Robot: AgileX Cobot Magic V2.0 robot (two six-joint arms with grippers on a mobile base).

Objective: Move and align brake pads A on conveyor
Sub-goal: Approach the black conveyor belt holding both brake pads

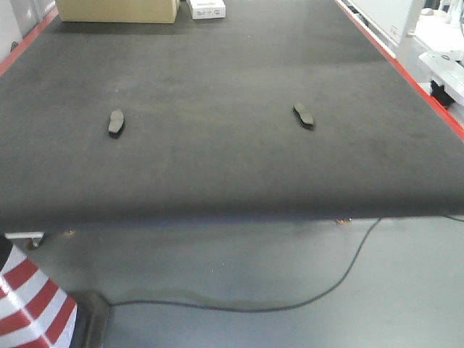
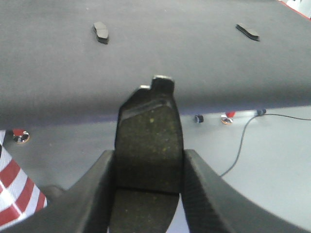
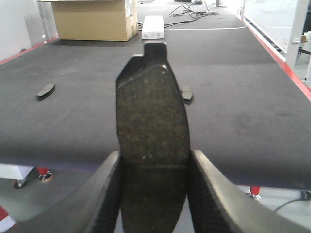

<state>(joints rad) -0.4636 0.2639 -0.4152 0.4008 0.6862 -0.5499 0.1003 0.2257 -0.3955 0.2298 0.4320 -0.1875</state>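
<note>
Two brake pads lie flat on the conveyor [image 1: 217,87]: a left pad [image 1: 116,122] towards the left side and a right pad [image 1: 304,116] towards the right, well apart from each other and both back from the near edge. A third pad [image 2: 148,145] is clamped between the fingers [image 2: 92,194] of the left gripper [image 2: 148,191], its gritty speckled face shown to the wrist camera and its thin groove running across near the fingertips; it is held above the near edge of the belt and the floor in front. A fourth pad [image 3: 152,126] is gripped in the same manner between the fingers [image 3: 214,194] of the right gripper [image 3: 153,194], its notched black backing edge uppermost. The belt is seen as a wide charcoal, carpet-like surface with a red stripe [image 1: 406,69] along each side edge. At its far end a cardboard box [image 1: 116,10] and a small white box [image 1: 206,8] are set just beside each other. Below the near edge a grey floor [image 1: 239,268] is seen, crossed by a black cable [image 1: 341,279], and a red-and-white striped object [image 1: 29,301] is seen at the lower left corner. White equipment [image 1: 442,65] stands beyond the right stripe. Nothing is seen lying between the held pads and the two pads on the belt
</note>
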